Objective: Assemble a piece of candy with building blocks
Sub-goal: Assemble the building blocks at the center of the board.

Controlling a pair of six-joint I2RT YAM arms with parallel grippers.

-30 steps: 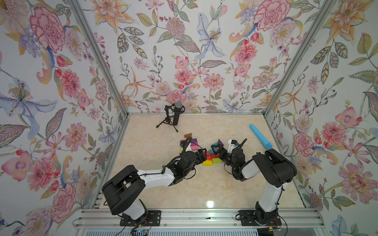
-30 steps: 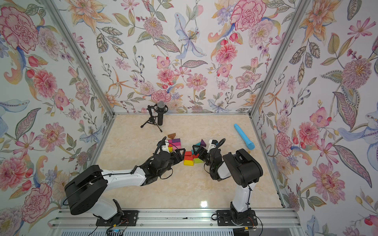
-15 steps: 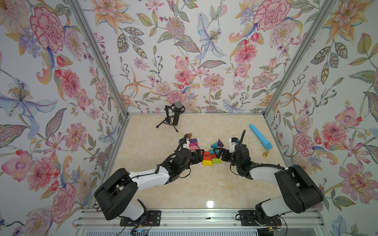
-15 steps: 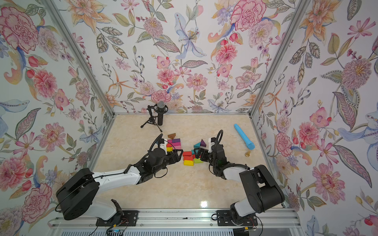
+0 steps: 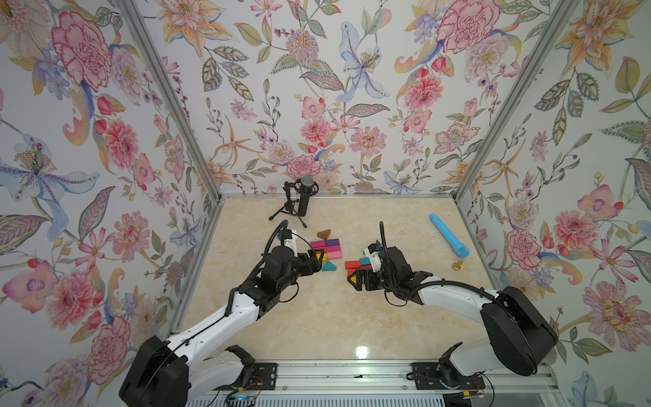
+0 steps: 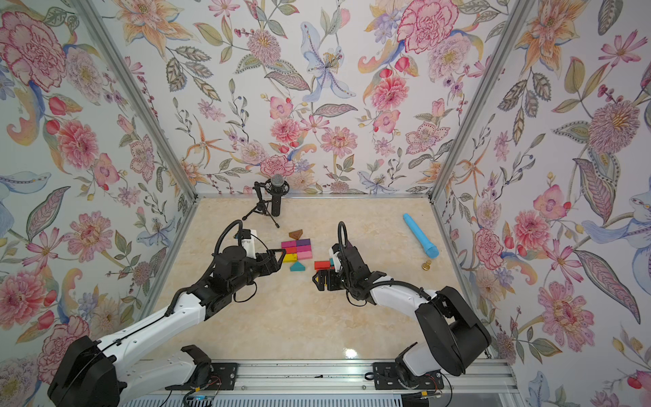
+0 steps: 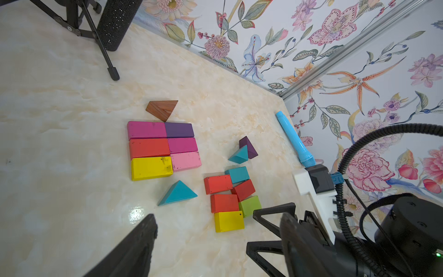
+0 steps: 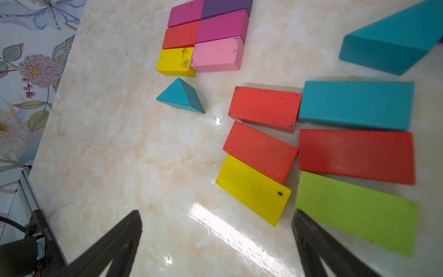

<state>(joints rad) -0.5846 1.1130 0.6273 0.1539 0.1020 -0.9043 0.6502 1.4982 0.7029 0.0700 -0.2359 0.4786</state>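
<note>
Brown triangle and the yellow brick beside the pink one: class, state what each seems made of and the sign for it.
Brown triangle: probably wood, stained; grain lines show. Yellow brick: likely painted wood, matte; dark scuffs mark one end.

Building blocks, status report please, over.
Left gripper open, empty; right gripper open, empty, by loose bricks. Six-brick slab laid, brown triangle at one end, teal triangle apart from other end. Nothing blocking.

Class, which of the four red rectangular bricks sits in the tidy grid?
The red rectangular brick between the magenta brick and the yellow brick; the other three red bricks sit in the loose cluster by the green brick.
</note>
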